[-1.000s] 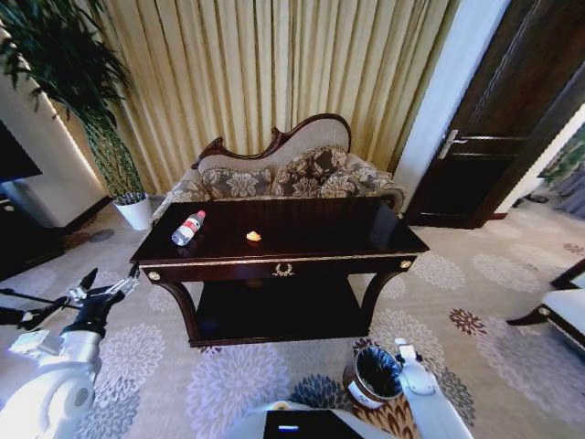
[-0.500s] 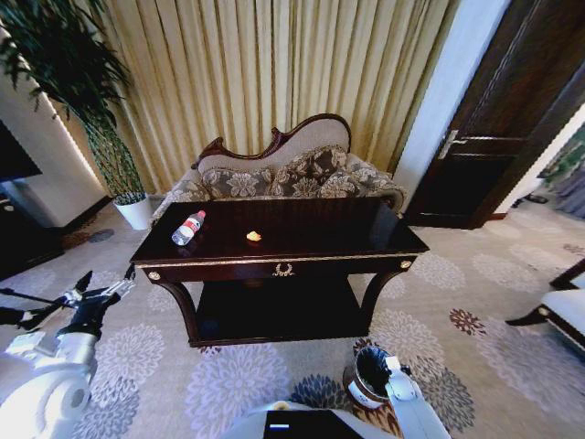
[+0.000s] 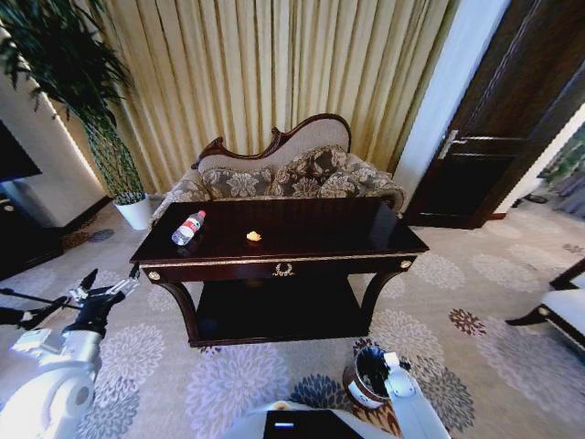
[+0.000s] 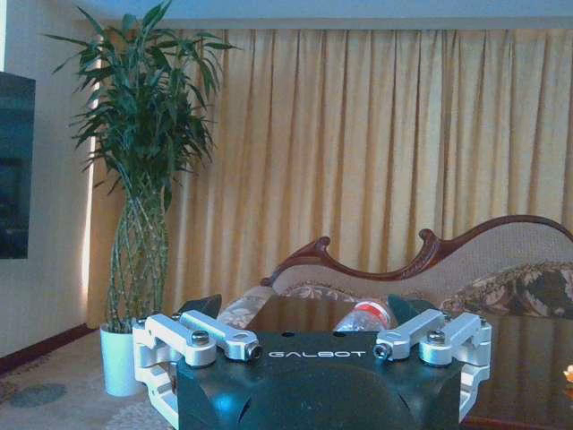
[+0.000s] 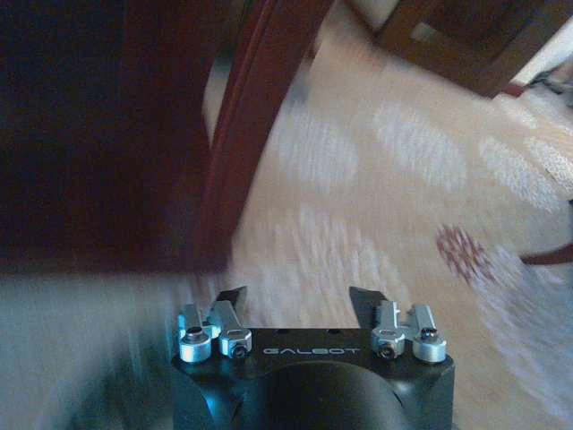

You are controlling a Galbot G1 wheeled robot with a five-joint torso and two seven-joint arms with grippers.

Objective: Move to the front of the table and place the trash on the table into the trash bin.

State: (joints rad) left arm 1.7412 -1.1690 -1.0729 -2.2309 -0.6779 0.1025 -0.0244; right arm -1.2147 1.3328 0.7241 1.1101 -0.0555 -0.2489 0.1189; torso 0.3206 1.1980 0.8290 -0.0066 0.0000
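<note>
The dark glossy table (image 3: 366,240) stands straight ahead on the patterned carpet. On its left end lies a clear bottle (image 3: 187,228) with a red cap, and a small orange-yellow scrap (image 3: 253,237) sits near the middle. My left gripper (image 3: 111,282) hangs open, left of the table's front left corner. In the left wrist view the gripper (image 4: 304,309) faces the bottle (image 4: 363,315) from above tabletop height. The brown trash bin (image 3: 364,389) with a black liner stands on the floor at front right, with my right arm (image 3: 400,391) beside it. My right gripper (image 5: 300,300) is open, facing a table leg (image 5: 246,134).
A carved sofa (image 3: 283,178) stands behind the table, in front of gold curtains. A tall plant in a white pot (image 3: 137,212) is at the back left. A dark door (image 3: 494,137) is at the back right. A chair (image 3: 567,306) stands at the right edge.
My right gripper was closed and is now opening. The left gripper has barely shifted. The table and the trash on it have not moved.
</note>
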